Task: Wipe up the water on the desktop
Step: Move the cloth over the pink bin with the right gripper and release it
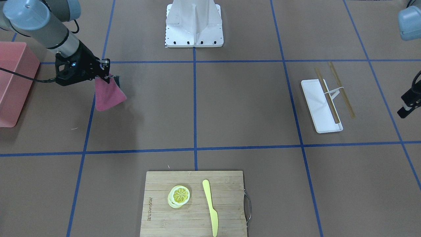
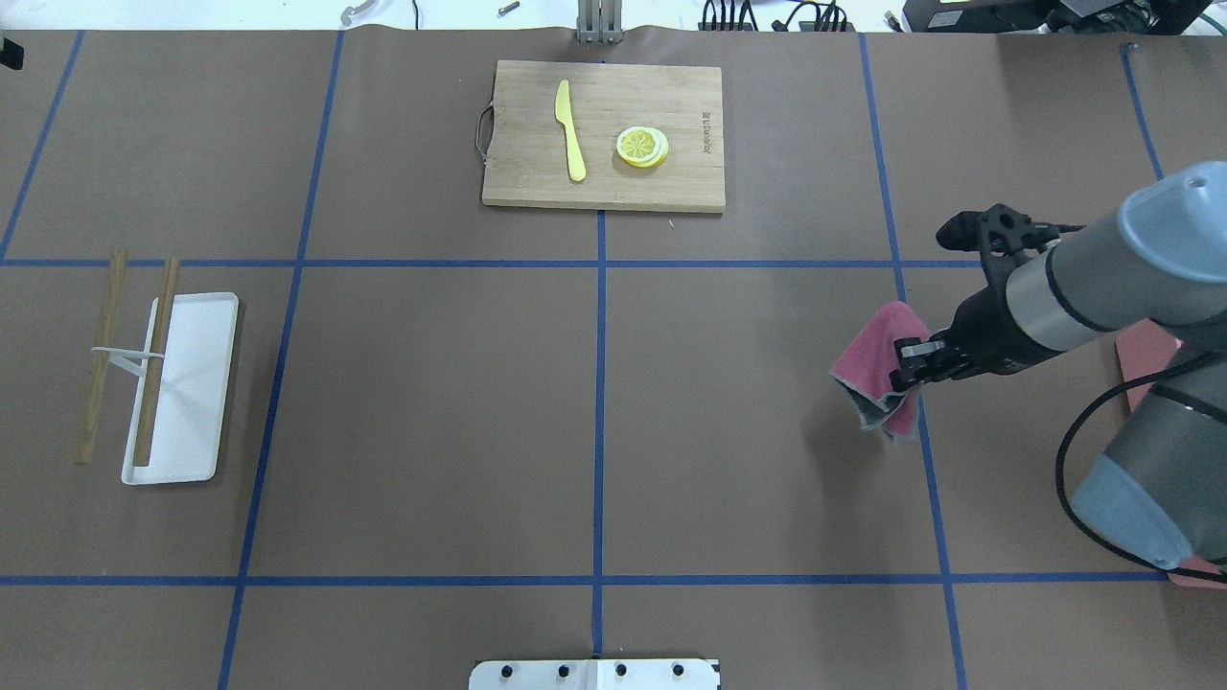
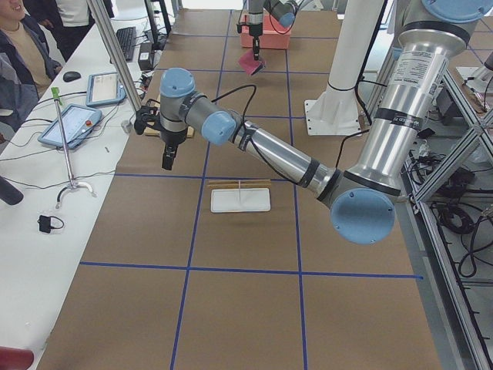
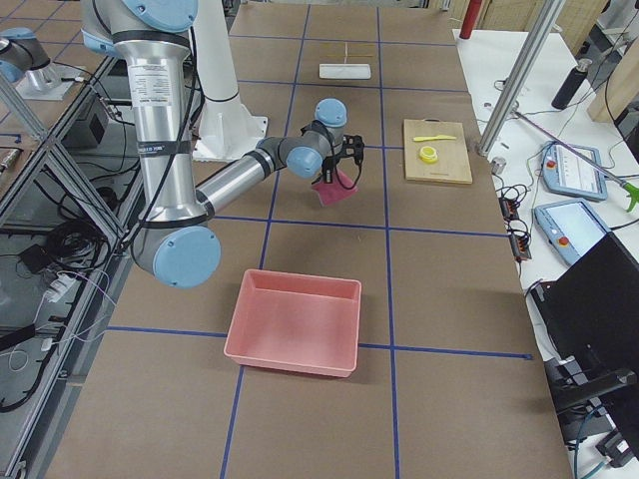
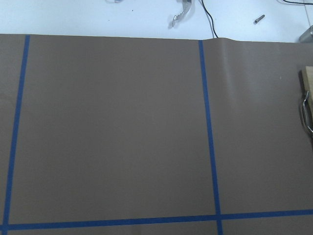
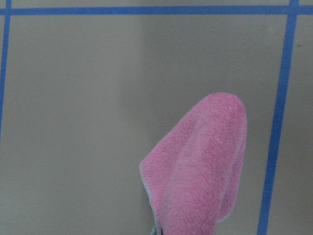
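The desktop (image 1: 246, 105) is a wide matte brown surface crossed by blue tape lines; I make out no water on it. My right gripper (image 1: 110, 77) is shut on a pink cloth (image 1: 108, 93) that hangs from it a little above the desktop, over a blue tape line. The cloth also shows in the overhead view (image 2: 877, 359) and in the right wrist view (image 6: 205, 161). My left gripper (image 1: 408, 107) pokes in at the view's edge, above the desktop and holding nothing I can see. I cannot tell whether it is open or shut.
A pink bin (image 1: 13, 82) stands beside the right arm. A bamboo cutting board (image 1: 164, 214) at the far side carries a yellow knife (image 1: 210, 207) and lemon slices (image 1: 179, 196). A white tray (image 1: 317, 105) with chopsticks (image 1: 342, 90) lies near the left arm.
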### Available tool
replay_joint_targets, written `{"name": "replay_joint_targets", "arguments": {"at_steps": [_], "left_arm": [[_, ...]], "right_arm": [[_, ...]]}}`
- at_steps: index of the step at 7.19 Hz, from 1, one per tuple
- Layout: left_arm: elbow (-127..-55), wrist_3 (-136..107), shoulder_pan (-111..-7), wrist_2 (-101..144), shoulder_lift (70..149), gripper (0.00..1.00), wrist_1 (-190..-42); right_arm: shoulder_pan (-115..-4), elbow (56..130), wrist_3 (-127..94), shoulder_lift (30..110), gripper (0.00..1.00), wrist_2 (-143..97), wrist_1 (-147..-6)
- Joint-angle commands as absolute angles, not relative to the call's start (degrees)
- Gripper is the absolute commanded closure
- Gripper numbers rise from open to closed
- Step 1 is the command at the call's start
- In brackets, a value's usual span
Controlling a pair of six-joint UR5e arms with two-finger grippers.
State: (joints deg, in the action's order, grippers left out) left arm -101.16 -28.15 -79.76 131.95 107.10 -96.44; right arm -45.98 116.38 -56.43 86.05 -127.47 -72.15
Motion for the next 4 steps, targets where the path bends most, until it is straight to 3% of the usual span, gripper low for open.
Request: {"name": "replay_joint_targets", "arguments": {"at_steps": [1,4], "left_arm": [[-100.6,-21.5,-82.2,131.8,104.8,0.03,-96.3],[-101.1,-20.3,-82.8,131.9,102.0,0.03,-96.5]], "right_arm": [[-57.2,117.4,-43.3,95.1,1.00,-130.3,-72.2],[-77.9,116.5,-13.8,111.9,1.00,-136.8,-72.3]]}}
